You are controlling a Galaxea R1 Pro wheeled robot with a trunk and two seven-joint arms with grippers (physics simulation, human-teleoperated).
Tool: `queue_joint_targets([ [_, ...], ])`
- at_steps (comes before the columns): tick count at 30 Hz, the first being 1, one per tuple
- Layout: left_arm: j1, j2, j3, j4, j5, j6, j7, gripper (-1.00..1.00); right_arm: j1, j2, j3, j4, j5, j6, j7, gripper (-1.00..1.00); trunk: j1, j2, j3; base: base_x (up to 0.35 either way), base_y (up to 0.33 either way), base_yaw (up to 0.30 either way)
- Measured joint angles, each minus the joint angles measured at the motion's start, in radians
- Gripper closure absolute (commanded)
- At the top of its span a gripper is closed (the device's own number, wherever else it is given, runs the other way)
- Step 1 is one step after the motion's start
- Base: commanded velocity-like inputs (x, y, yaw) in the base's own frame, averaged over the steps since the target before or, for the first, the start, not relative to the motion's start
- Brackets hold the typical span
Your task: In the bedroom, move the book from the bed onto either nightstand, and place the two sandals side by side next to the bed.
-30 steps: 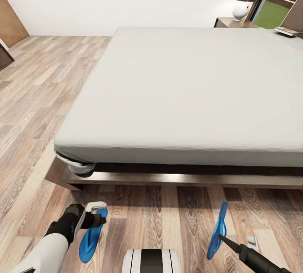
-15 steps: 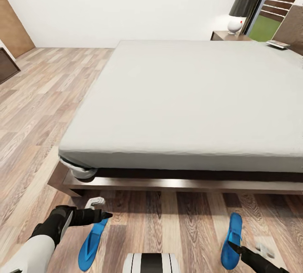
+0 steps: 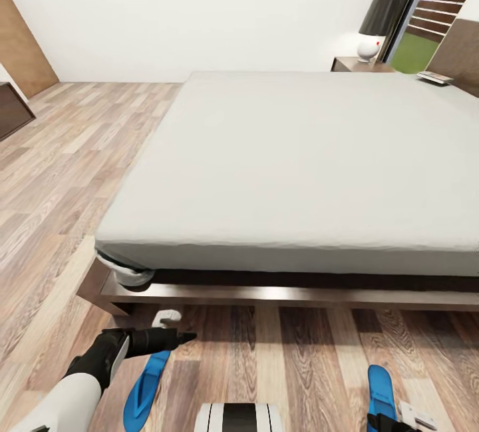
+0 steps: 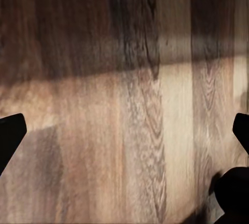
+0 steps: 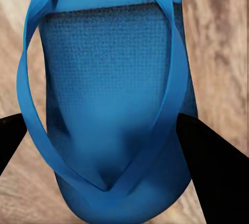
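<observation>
At the far left of the head view a brown door (image 3: 23, 42) stands against the white wall, with wood plank floor (image 3: 60, 172) running toward the bed. The left hand (image 3: 174, 327) hovers low over the floor just short of the bed frame, its dark fingers spread apart and grasping nothing; in the left wrist view only bare planks lie between the two fingertips (image 4: 10, 133). Just below that hand, one blue sandal (image 3: 143, 389) lies flat on the floor, pointing toward the bed (image 3: 293, 159), whose off-white mattress sits on a dark wooden frame. At the far corner a nightstand (image 3: 356, 64) carries a lamp (image 3: 376, 26), and the book (image 3: 434, 76) lies on the mattress near the headboard. At the lower right the second sandal (image 3: 380, 389) is held, well apart from the first, with the right hand (image 5: 124, 151) gripping it, fingers closed on either side of the straps.
</observation>
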Motion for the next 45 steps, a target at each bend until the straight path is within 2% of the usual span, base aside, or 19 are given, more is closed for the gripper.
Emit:
queue_joint_targets([
  [5,-0.001,-0.011,-0.003,-0.004,0.003,-0.017,0.003,-1.00,0.000,0.012,0.000,-0.002,0.000,-0.002,-0.002,1.00,0.000,0.000,0.000,0.000,0.228,0.000],
  [9,-0.002,-0.019,-0.002,-0.007,0.002,-0.020,0.004,-1.00,0.000,0.016,-0.002,-0.004,0.000,-0.041,-0.003,1.00,0.000,0.000,0.000,0.000,0.284,0.000],
  [22,-0.002,-0.020,-0.002,-0.007,0.002,-0.020,0.004,-1.00,0.000,0.019,0.002,-0.004,0.001,-0.054,-0.003,1.00,0.000,0.000,0.000,0.000,0.285,0.000],
  [24,-0.002,-0.019,-0.002,-0.007,0.002,-0.020,0.004,-1.00,-0.002,0.032,0.010,-0.004,0.006,-0.048,-0.004,1.00,0.000,0.000,0.000,0.000,0.288,0.000],
  [26,-0.002,-0.019,-0.002,-0.007,0.002,-0.020,0.004,-1.00,-0.005,0.072,0.017,-0.004,0.032,-0.042,-0.005,1.00,0.000,0.000,0.000,0.000,0.288,0.000],
  [28,-0.002,-0.019,-0.002,-0.007,0.002,-0.020,0.004,-1.00,-0.007,0.098,0.017,-0.004,0.071,-0.037,-0.006,1.00,0.000,0.000,0.000,0.000,0.288,0.000],
  [31,-0.002,-0.019,-0.002,-0.007,0.002,-0.020,0.004,-1.00,-0.010,0.112,0.018,-0.004,0.126,-0.026,-0.007,1.00,0.000,0.000,0.000,0.000,0.288,0.000],
  [32,-0.002,-0.019,-0.003,-0.007,0.002,-0.020,0.004,-1.00,-0.012,0.115,0.020,-0.004,0.142,0.006,-0.007,1.00,0.000,0.000,0.000,0.000,0.288,0.000],
  [35,-0.002,-0.020,-0.003,-0.006,0.002,-0.020,0.004,-1.00,-0.015,0.124,0.018,-0.044,0.149,0.084,-0.007,1.00,0.000,0.000,0.000,0.000,0.288,0.000],
  [38,-0.002,-0.020,-0.003,-0.006,0.002,-0.020,0.004,-1.00,-0.016,0.142,0.017,-0.121,0.152,0.106,-0.017,1.00,0.000,0.000,0.000,0.000,0.288,0.000],
  [43,-0.002,-0.020,-0.003,-0.006,0.002,-0.020,0.004,-1.00,-0.015,0.159,0.017,-0.197,0.155,0.162,-0.111,1.00,0.000,0.000,0.000,0.000,0.288,0.000],
  [45,-0.002,-0.020,-0.003,-0.006,0.002,-0.020,0.004,-1.00,-0.015,0.162,0.016,-0.203,0.155,0.171,-0.122,1.00,0.000,0.000,0.000,0.000,0.288,0.000],
])
